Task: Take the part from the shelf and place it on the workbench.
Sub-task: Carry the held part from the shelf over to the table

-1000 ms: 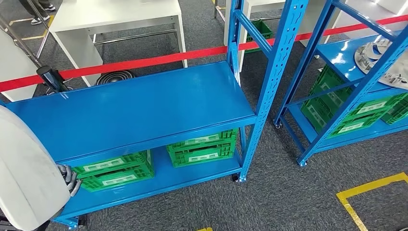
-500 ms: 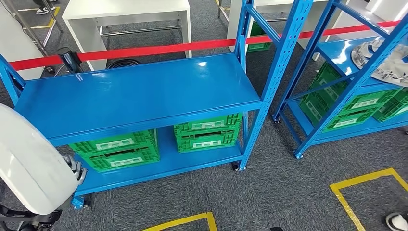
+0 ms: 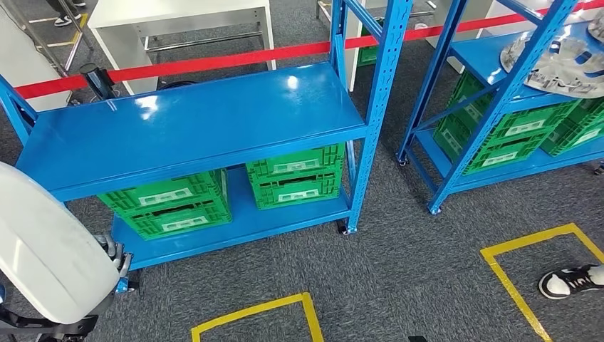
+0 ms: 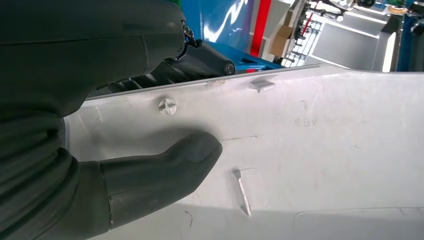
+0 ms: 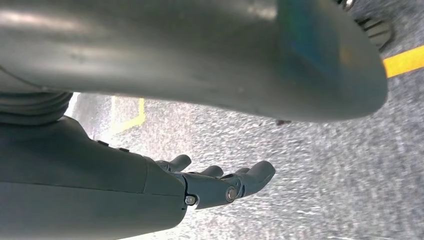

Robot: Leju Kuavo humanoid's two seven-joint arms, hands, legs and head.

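Left wrist view: left hand (image 4: 100, 165) fingers (image 4: 165, 165) pinching white panel part (image 4: 310, 150), right hand (image 5: 220, 182) spread; carry level back away from the shelf.

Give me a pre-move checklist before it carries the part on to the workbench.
1. Left robot hand grips the white part, thumb pressed on its face: ok.
2. Right robot hand holds nothing, fingers apart over the carpet: ok.
3. White part away from the blue shelf: cannot tell.
4. Person's shoe nearby on the right: not ok.
5. Workbench located: cannot tell.
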